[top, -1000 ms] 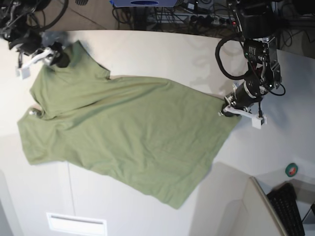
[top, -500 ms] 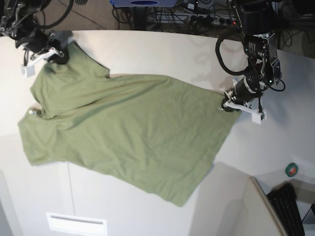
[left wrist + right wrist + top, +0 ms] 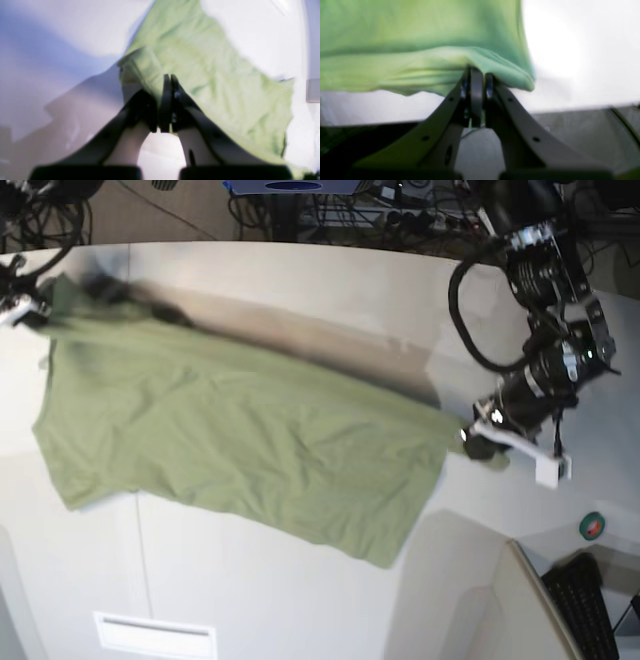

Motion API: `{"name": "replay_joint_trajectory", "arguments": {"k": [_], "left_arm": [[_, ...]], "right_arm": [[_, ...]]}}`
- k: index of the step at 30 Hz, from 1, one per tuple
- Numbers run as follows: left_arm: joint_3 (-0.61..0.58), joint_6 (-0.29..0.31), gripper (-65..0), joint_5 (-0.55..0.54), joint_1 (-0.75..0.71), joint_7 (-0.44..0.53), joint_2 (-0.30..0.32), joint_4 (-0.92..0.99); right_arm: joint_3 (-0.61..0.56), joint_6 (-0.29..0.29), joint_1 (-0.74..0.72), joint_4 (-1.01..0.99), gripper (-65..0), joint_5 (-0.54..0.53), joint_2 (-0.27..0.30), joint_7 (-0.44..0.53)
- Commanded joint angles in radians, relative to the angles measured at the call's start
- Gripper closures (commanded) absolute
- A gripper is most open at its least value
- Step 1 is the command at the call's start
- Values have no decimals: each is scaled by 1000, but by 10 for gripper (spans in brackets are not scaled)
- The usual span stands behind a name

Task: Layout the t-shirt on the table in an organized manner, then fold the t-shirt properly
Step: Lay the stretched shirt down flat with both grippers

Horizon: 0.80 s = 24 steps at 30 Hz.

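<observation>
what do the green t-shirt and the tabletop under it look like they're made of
The t-shirt: a soft, thin knit, probably cotton, matte olive green. It drapes and wrinkles, and bunches where each gripper pinches it.
The table: a hard, smooth off-white top, perhaps laminate or painted board. It looks flat, with a faint sheen.

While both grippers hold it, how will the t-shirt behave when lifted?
Likely floppy: the t-shirt sags and wrinkles between the left gripper and the right gripper. Probably light, since small pinches carry it. Free edges may drag on the table.
</observation>
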State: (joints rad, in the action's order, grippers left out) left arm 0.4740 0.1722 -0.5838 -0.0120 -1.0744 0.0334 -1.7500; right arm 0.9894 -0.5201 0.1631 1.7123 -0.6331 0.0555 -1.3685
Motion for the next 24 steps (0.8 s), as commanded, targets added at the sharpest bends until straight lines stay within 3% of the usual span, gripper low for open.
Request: {"name": "replay_joint_trajectory", "arguments": {"k": [1, 5, 9, 12, 18, 24], "left_arm": [[-13, 0, 0, -11, 59, 16, -5, -20], [-99, -102, 0, -11, 251, 1, -8, 57], [-177, -187, 0, -17, 499, 3, -10, 270], [-186, -188, 0, -17, 699, 23, -22, 451], [-191, -188, 0, -17, 1045, 190, -57, 718], [-183, -188, 0, -20, 1147, 187, -82, 691]], "right_arm": [[-16, 41, -58, 5, 0, 2, 65, 19], [-155, 159, -268, -99, 0, -1, 215, 19], [-280, 174, -520, -285, 0, 0, 333, 21], [-358, 174, -704, -424, 0, 0, 404, 64], [-557, 176, -1037, -617, 0, 0, 530, 168], [-619, 176, -1212, -636, 0, -3, 602, 156]]}}
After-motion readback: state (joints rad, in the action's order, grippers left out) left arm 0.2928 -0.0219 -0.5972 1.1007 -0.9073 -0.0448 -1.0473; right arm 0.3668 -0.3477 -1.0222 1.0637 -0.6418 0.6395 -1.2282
